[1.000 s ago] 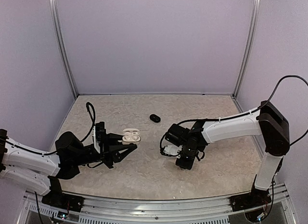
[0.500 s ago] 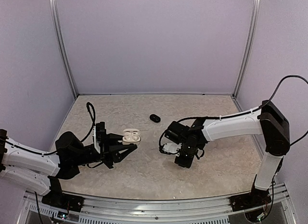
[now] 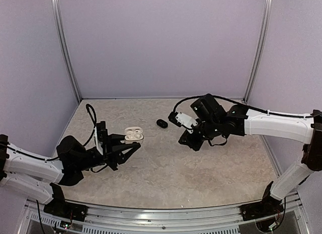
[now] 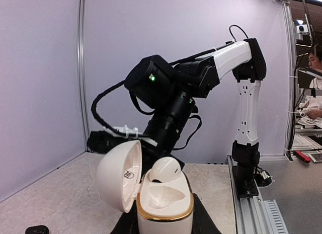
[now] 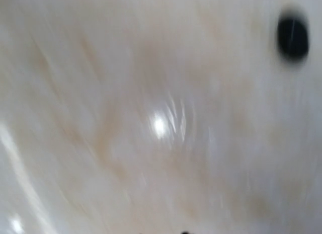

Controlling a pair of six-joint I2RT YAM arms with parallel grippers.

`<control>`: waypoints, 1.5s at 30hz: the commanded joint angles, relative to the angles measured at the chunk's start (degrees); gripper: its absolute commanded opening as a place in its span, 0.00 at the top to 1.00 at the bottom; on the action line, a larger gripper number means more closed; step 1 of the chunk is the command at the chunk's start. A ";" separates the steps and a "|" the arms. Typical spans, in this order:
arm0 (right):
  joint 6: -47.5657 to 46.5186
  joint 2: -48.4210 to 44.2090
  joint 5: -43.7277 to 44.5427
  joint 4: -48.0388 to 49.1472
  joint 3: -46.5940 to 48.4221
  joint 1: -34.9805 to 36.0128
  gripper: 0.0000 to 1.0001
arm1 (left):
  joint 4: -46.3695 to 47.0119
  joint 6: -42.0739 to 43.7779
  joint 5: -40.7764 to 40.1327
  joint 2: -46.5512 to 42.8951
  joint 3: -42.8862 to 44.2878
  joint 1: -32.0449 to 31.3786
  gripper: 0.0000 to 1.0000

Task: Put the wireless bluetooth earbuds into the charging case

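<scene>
White plastic earbud (image 4: 166, 169) is sitting in the white oval case (image 4: 165, 206) my left gripper (image 3: 137, 142) is clenching; right gripper (image 3: 187, 139), I cannot tell.

Right arm (image 3: 266, 124) made the big move. Its tall upright elbow pose is gone and the arm now stretches out raised from the right edge. The wrist has swung off the spot near mid-table toward the far side and looks raised. Right gripper (image 3: 192, 142) now sits closer to the black oval case (image 3: 162, 123). Left gripper (image 3: 133, 140) and the white charging case (image 3: 134, 135) it holds have shifted slightly toward the far side.
</scene>
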 commanded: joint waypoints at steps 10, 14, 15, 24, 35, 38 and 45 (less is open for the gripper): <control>5.99 -15.50 -19.63 29.33 -2.70 1.20 0.85 | 6.26 0.24 -2.90 2.23 -0.19 1.39 0.94; 7.33 -15.11 -20.95 34.05 -1.97 4.19 0.86 | 8.22 0.97 -3.33 3.40 -0.05 1.20 0.94; 7.68 -14.86 -21.42 35.21 -1.96 4.91 0.86 | 8.27 1.71 -3.30 3.77 0.07 1.02 0.94; 11.13 -11.34 -21.69 43.20 -1.26 10.22 0.85 | 7.67 7.99 -8.17 5.46 1.58 -1.99 0.94; 17.62 -5.89 -18.25 52.47 -2.61 13.89 0.85 | 9.49 11.46 -16.97 7.39 3.92 -4.35 0.94; 18.30 -4.22 -16.91 53.96 -2.47 14.57 0.86 | 10.36 11.97 -18.66 8.09 4.36 -4.71 0.94; 18.91 -1.76 -14.10 55.61 -2.61 15.11 0.86 | 12.52 12.49 -22.00 9.43 5.13 -5.33 0.94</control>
